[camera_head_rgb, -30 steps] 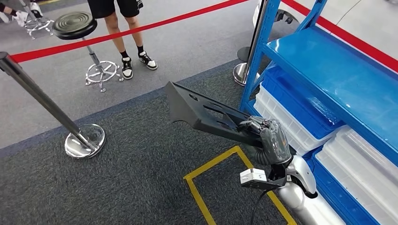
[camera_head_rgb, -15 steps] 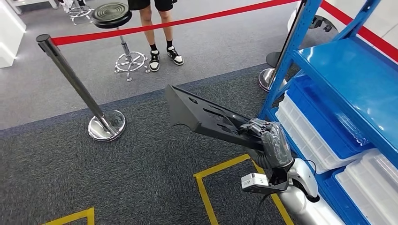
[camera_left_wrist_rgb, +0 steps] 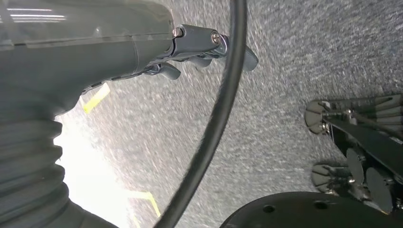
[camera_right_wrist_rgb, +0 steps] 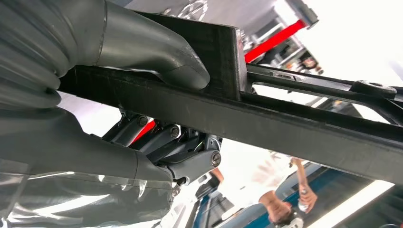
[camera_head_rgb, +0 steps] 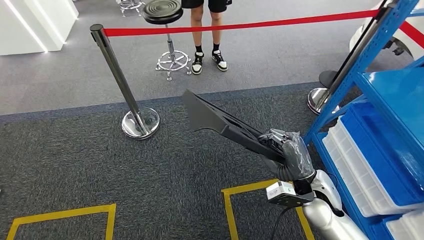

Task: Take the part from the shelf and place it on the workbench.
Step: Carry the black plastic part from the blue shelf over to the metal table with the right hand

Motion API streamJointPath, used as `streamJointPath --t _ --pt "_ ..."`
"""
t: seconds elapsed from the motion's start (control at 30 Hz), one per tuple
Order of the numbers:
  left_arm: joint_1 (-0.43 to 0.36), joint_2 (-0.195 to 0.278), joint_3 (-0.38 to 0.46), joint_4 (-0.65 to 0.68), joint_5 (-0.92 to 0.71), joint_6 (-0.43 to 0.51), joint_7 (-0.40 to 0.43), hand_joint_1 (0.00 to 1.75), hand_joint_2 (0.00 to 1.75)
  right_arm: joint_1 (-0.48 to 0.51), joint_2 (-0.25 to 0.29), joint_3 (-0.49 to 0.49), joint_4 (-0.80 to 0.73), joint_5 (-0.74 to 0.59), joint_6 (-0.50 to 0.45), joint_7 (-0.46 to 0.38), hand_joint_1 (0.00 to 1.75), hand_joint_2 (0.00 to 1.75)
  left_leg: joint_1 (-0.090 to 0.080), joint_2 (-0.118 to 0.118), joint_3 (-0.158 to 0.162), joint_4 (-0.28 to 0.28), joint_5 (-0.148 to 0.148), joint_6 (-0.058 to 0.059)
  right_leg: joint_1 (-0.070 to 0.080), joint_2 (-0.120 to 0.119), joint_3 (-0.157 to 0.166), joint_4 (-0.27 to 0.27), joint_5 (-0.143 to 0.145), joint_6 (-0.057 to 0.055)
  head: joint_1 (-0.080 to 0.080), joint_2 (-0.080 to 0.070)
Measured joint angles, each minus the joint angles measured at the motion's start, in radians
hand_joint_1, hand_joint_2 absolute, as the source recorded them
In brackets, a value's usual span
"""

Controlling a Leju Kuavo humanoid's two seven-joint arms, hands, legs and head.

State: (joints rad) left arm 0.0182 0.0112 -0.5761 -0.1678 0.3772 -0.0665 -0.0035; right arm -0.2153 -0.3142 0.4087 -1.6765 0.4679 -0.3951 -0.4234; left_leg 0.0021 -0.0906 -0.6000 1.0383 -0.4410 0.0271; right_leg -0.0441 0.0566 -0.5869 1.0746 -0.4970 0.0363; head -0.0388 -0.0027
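Observation:
The part (camera_head_rgb: 220,122) is a long, flat black plastic piece with slots, held out over the dark carpet at a slant. My right hand (camera_head_rgb: 292,152) grips its near end, just left of the blue shelf (camera_head_rgb: 360,60). In the right wrist view the thumb (camera_right_wrist_rgb: 157,52) lies over the part's black bar (camera_right_wrist_rgb: 309,128) and the fingers close under it. My left hand (camera_left_wrist_rgb: 95,47) hangs above the grey carpet with its fingers (camera_left_wrist_rgb: 209,52) loosely apart and nothing in them.
Blue and clear bins (camera_head_rgb: 370,150) fill the shelf's lower levels on the right. A chrome stanchion (camera_head_rgb: 122,82) carries a red rope (camera_head_rgb: 250,25) across the far side. Behind the rope are a black stool (camera_head_rgb: 162,12) and a person's legs (camera_head_rgb: 207,35). Yellow tape squares (camera_head_rgb: 235,192) mark the carpet.
The whole picture has shifted: the camera has turned left, so shelf, stanchion and stool slid rightward in view. The right hand still holds the part the same way.

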Motion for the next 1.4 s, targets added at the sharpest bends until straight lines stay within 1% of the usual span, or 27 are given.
streamJointPath --t 0.03,0.07,0.13,0.2,0.27,0.3,0.33,0.37,0.43,0.47,0.53,0.57,0.63,0.7,0.77,0.83,0.87,0.9,0.93,1.0,1.07,1.13,1.2,1.23,1.3,1.37,1.4 --pt "0.001 0.001 0.0 0.0 0.0 0.0 0.0 0.0 1.75 0.001 0.0 -0.002 0.0 -0.006 0.004 -0.002 1.75 1.75 0.0 -0.01 -0.009 0.008 -0.002 -0.007 0.0 0.012 0.004 -0.014 -0.001 -0.004 0.0 0.0" --pt "0.003 0.001 0.0 0.0 0.001 0.001 0.0 0.0 1.75 0.001 0.0 -0.004 0.001 -0.012 0.008 -0.004 1.75 1.75 0.001 -0.02 -0.016 0.012 -0.001 -0.012 0.003 0.011 0.002 -0.014 -0.003 -0.01 0.0 0.0" --pt "0.007 0.0 0.0 0.0 0.001 0.001 0.0 0.0 1.75 0.001 0.001 -0.005 0.001 -0.021 0.017 -0.006 1.75 1.75 0.005 -0.025 -0.023 0.014 -0.001 -0.02 0.006 -0.012 0.0 -0.014 -0.001 -0.027 0.0 0.0" --pt "0.008 -0.001 0.0 0.0 0.002 0.001 0.0 0.0 1.75 -0.002 0.002 -0.008 0.001 -0.029 0.026 -0.009 1.75 1.75 0.006 0.019 -0.045 0.061 -0.028 -0.028 0.007 -0.034 0.005 -0.019 0.0 -0.04 0.0 0.0" --pt "0.005 -0.002 0.0 0.0 0.003 0.001 0.0 0.0 1.75 -0.002 0.003 -0.013 0.002 -0.037 0.035 -0.011 1.75 1.75 0.006 0.07 -0.1 0.179 -0.085 -0.035 0.014 -0.06 0.009 -0.02 -0.002 -0.048 0.0 0.0" --pt "0.004 -0.002 0.0 0.0 0.004 0.001 0.0 0.0 1.75 -0.002 0.003 -0.015 0.003 -0.041 0.039 -0.012 1.75 1.75 0.008 0.079 -0.131 0.24 -0.108 -0.037 0.017 -0.073 0.01 -0.02 -0.004 -0.051 0.0 0.0" --pt "0.004 -0.002 0.0 -0.001 0.005 0.001 -0.001 0.0 1.75 -0.002 0.003 -0.017 0.006 -0.046 0.044 -0.013 1.75 1.75 0.008 0.082 -0.149 0.276 -0.115 -0.037 0.02 -0.087 0.011 -0.02 -0.005 -0.053 0.0 0.0" --pt "0.005 -0.002 0.0 -0.001 0.006 0.001 -0.001 0.0 1.75 -0.002 0.003 -0.018 0.009 -0.055 0.051 -0.018 1.75 1.75 0.008 0.084 -0.15 0.277 -0.103 -0.035 0.023 -0.099 0.013 -0.02 -0.007 -0.054 0.0 0.0" --pt "0.007 -0.002 0.0 -0.001 0.008 0.001 -0.001 0.0 1.75 -0.002 0.005 -0.022 0.014 -0.078 0.07 -0.028 1.75 1.75 0.004 0.097 -0.099 0.179 -0.043 -0.023 0.028 -0.121 0.018 -0.02 -0.012 -0.055 0.0 0.0" --pt "0.007 -0.002 0.0 -0.001 0.008 0.001 0.0 0.0 1.75 -0.002 0.008 -0.025 0.015 -0.09 0.079 -0.032 1.75 1.75 -0.002 0.118 -0.064 0.113 -0.021 -0.016 0.029 -0.132 0.022 -0.022 -0.014 -0.054 0.0 0.0" --pt "0.005 -0.002 0.0 -0.001 0.008 0.001 -0.001 0.0 1.75 -0.002 0.012 -0.033 0.016 -0.109 0.093 -0.036 1.75 1.75 -0.018 0.155 -0.021 0.026 -0.004 -0.002 0.032 -0.153 0.029 -0.028 -0.016 -0.047 0.0 0.0" --pt "0.005 -0.002 0.0 -0.001 0.009 0.001 -0.002 0.0 1.75 -0.003 0.014 -0.037 0.018 -0.115 0.099 -0.037 1.75 1.75 -0.024 0.162 -0.014 0.009 -0.006 0.002 0.032 -0.164 0.032 -0.033 -0.016 -0.043 0.0 0.0" --pt "0.007 -0.002 0.0 -0.001 0.009 0.001 -0.003 0.0 1.75 -0.003 0.019 -0.042 0.023 -0.119 0.107 -0.036 1.75 1.75 -0.025 0.141 -0.013 -0.003 0.001 0.01 0.033 -0.183 0.036 -0.039 -0.017 -0.033 0.0 0.0" --pt "0.009 -0.003 0.0 -0.001 0.01 0.001 -0.004 0.0 1.75 -0.005 0.024 -0.046 0.027 -0.117 0.11 -0.035 1.75 1.75 -0.019 0.119 -0.003 -0.023 0.012 0.017 0.031 -0.148 0.032 -0.016 -0.036 -0.027 0.0 0.0" --pt "0.008 -0.004 -0.001 -0.002 0.01 0.001 -0.005 0.0 1.75 -0.007 0.026 -0.052 0.031 -0.108 0.11 -0.028 1.75 1.75 -0.014 0.098 0.005 -0.035 0.018 0.024 0.029 -0.086 -0.015 0.084 -0.088 -0.024 0.0 0.0" --pt "0.007 -0.004 -0.001 -0.002 0.01 0.001 -0.003 0.0 1.75 -0.005 0.026 -0.056 0.037 -0.064 0.097 -0.014 1.75 1.75 -0.013 0.074 0.005 -0.034 0.018 0.027 0.028 -0.062 -0.081 0.2 -0.128 -0.022 0.0 0.0" --pt "0.007 -0.005 -0.001 -0.002 0.011 0.001 -0.002 0.0 1.75 -0.004 0.026 -0.056 0.042 -0.026 0.082 -0.006 1.75 1.75 -0.013 0.061 0.005 -0.033 0.017 0.027 0.027 -0.059 -0.099 0.223 -0.123 -0.02 0.0 0.0" --pt "0.007 -0.005 -0.001 -0.002 0.011 0.001 0.0 0.0 1.75 -0.004 0.026 -0.055 0.047 0.017 0.062 0.003 1.75 1.75 -0.012 0.046 0.005 -0.03 0.016 0.026 0.025 -0.058 -0.099 0.209 -0.1 -0.017 0.0 0.0" --pt "0.007 -0.005 -0.001 -0.003 0.011 0.001 0.001 0.0 1.75 -0.005 0.026 -0.054 0.052 0.065 0.038 0.011 1.75 1.75 -0.01 0.032 0.005 -0.024 0.014 0.023 0.021 -0.054 -0.083 0.164 -0.063 -0.015 0.0 0.0" --pt "0.007 -0.006 -0.002 -0.004 0.011 0.001 0.004 0.0 1.75 -0.011 0.025 -0.05 0.061 0.155 -0.012 0.032 1.75 1.75 -0.008 0.007 0.0 -0.005 0.004 0.012 0.012 -0.022 -0.033 0.044 -0.004 -0.01 0.0 0.0" --pt "0.007 -0.006 -0.002 -0.005 0.013 0.001 0.01 0.0 1.75 -0.018 0.019 -0.041 0.071 0.25 -0.062 0.066 1.75 1.75 -0.007 -0.012 -0.011 0.009 -0.001 -0.001 0.011 0.003 -0.009 -0.013 0.01 -0.012 0.0 0.0" --pt "0.011 -0.006 -0.003 -0.005 0.017 0.001 0.015 0.0 1.75 -0.028 0.01 -0.028 0.089 0.344 -0.107 0.1 1.75 1.75 -0.004 -0.028 -0.02 0.01 0.0 -0.011 0.014 -0.009 -0.009 -0.015 0.009 -0.024 0.0 0.0" --pt "0.015 -0.008 -0.005 -0.006 0.021 0.001 0.017 0.0 1.75 -0.043 -0.002 -0.01 0.112 0.416 -0.146 0.125 1.75 1.75 -0.003 -0.002 -0.031 0.032 -0.012 -0.02 0.015 -0.03 -0.005 -0.021 0.012 -0.039 0.0 0.0" --pt "0.014 -0.008 -0.007 -0.006 0.022 0.0 0.018 0.0 1.75 -0.05 -0.008 -0.002 0.123 0.44 -0.164 0.133 1.75 1.75 -0.002 0.024 -0.047 0.067 -0.032 -0.024 0.016 -0.041 -0.002 -0.024 0.013 -0.045 0.0 0.0" --pt "0.01 -0.009 -0.011 -0.008 0.024 0.0 0.02 0.0 1.75 -0.059 -0.02 0.011 0.146 0.475 -0.193 0.148 1.75 1.75 0.0 0.071 -0.105 0.187 -0.092 -0.032 0.022 -0.065 0.0 -0.026 0.012 -0.053 0.0 0.0" --pt "0.009 -0.009 -0.013 -0.009 0.026 0.001 0.023 0.0 1.75 -0.062 -0.03 0.021 0.169 0.493 -0.204 0.156 1.75 1.75 0.003 0.082 -0.158 0.292 -0.128 -0.033 0.027 -0.09 0.0 -0.026 0.01 -0.055 0.0 0.0" --pt "0.01 -0.009 -0.014 -0.01 0.027 0.001 0.024 0.0 1.75 -0.062 -0.033 0.025 0.177 0.497 -0.205 0.158 1.75 1.75 0.002 0.083 -0.16 0.298 -0.12 -0.032 0.029 -0.103 0.001 -0.026 0.008 -0.055 0.0 0.0"
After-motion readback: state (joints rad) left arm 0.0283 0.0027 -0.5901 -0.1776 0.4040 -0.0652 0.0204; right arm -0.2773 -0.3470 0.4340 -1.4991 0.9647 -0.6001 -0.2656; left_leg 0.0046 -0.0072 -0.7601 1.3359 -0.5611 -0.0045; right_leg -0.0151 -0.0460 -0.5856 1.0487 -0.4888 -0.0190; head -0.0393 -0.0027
